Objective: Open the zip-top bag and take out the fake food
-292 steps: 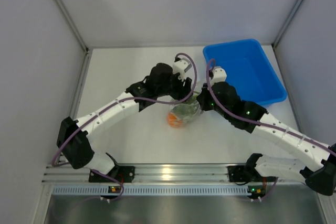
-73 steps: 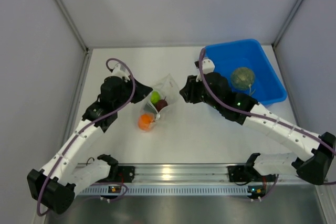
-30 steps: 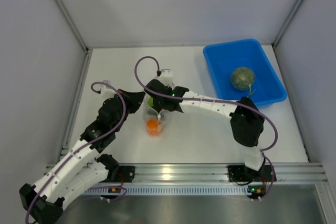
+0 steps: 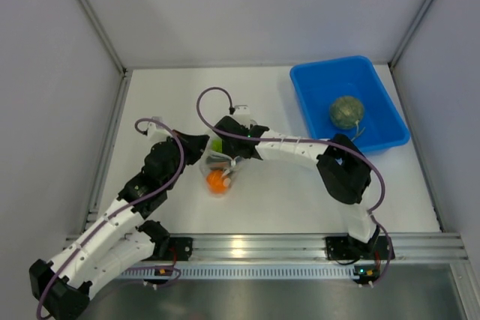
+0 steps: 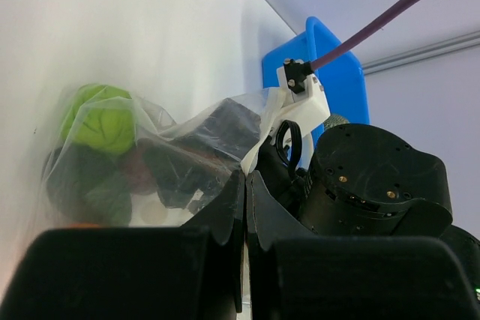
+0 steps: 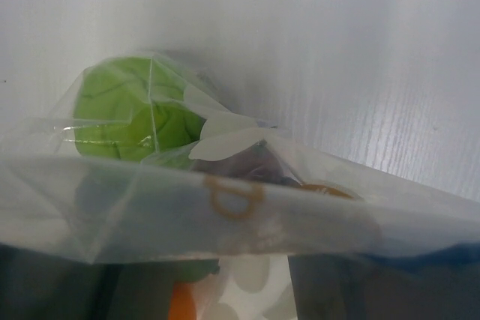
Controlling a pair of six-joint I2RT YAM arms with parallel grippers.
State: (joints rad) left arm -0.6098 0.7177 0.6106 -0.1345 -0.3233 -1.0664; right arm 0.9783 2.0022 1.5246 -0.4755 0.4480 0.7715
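The left gripper (image 5: 244,185) is pinched together on one lip of the zip-top bag (image 5: 187,121), at the bag's left side. I read this as an anchor: it holds the mouth agape and stops the pouch from sliding on the tabletop (image 4: 300,200). The right gripper (image 4: 222,154) enters from the bag's right and sits inside that mouth. Through the plastic its fingers show as dark shapes set apart, with nothing visibly clamped between them.

Inside the bag, the green cabbage (image 6: 127,114) lies toward the far side, a small dark piece (image 6: 255,166) is just beside it, and the orange (image 4: 217,180) is toward the near side. The netted melon (image 4: 346,111) is out of the bag, well apart to its right and further back, in the blue bin (image 4: 322,80). One piece looks done. The parted fingers seem poised for the next piece, though the crinkly film could get pinched along with it.
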